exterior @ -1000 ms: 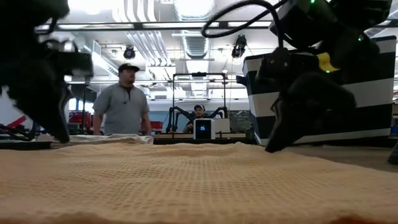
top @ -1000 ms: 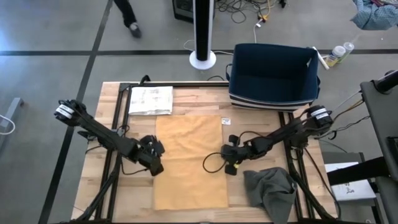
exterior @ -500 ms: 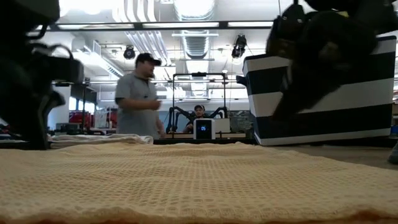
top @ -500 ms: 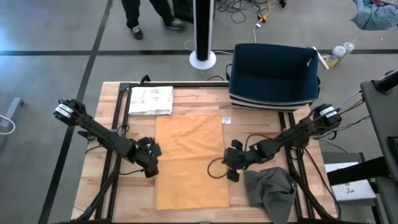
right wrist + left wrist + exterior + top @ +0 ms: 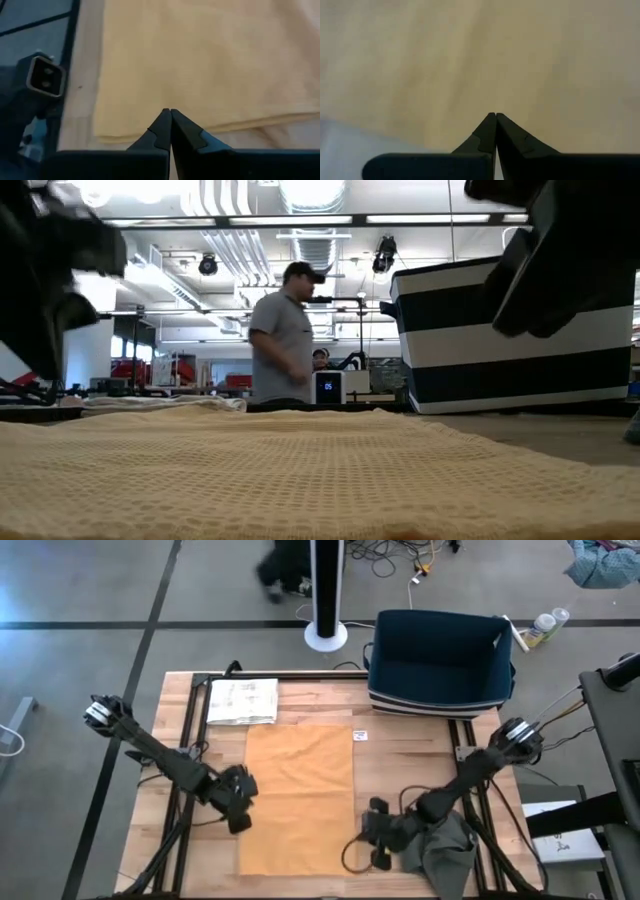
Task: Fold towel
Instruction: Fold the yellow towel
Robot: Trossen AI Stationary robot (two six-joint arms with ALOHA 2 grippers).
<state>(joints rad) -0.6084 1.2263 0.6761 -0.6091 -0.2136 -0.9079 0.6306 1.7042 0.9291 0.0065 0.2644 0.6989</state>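
Observation:
A tan waffle-weave towel (image 5: 297, 800) lies spread flat in the middle of the wooden table (image 5: 190, 840), and it fills the foreground of the low view (image 5: 300, 470). My left gripper (image 5: 237, 820) is shut and hovers at the towel's left edge; its closed tips (image 5: 495, 116) point down at the cloth. My right gripper (image 5: 376, 858) is shut beside the towel's near right corner (image 5: 107, 132), and its tips (image 5: 169, 111) are just off that corner. In the low view both grippers hang above the cloth.
A navy striped basket (image 5: 440, 660) stands at the far right and a printed sheet (image 5: 242, 700) lies at the far left. A crumpled grey cloth (image 5: 440, 845) sits near my right gripper. A small camera box (image 5: 45, 75) is at the near edge. A person (image 5: 285, 335) walks behind the table.
My right gripper has swung from the towel's right edge toward the table's near edge, rising and turning as it went. My left gripper has lifted and drifted a little toward the near left. The towel's near end has slid slightly toward the table's left edge.

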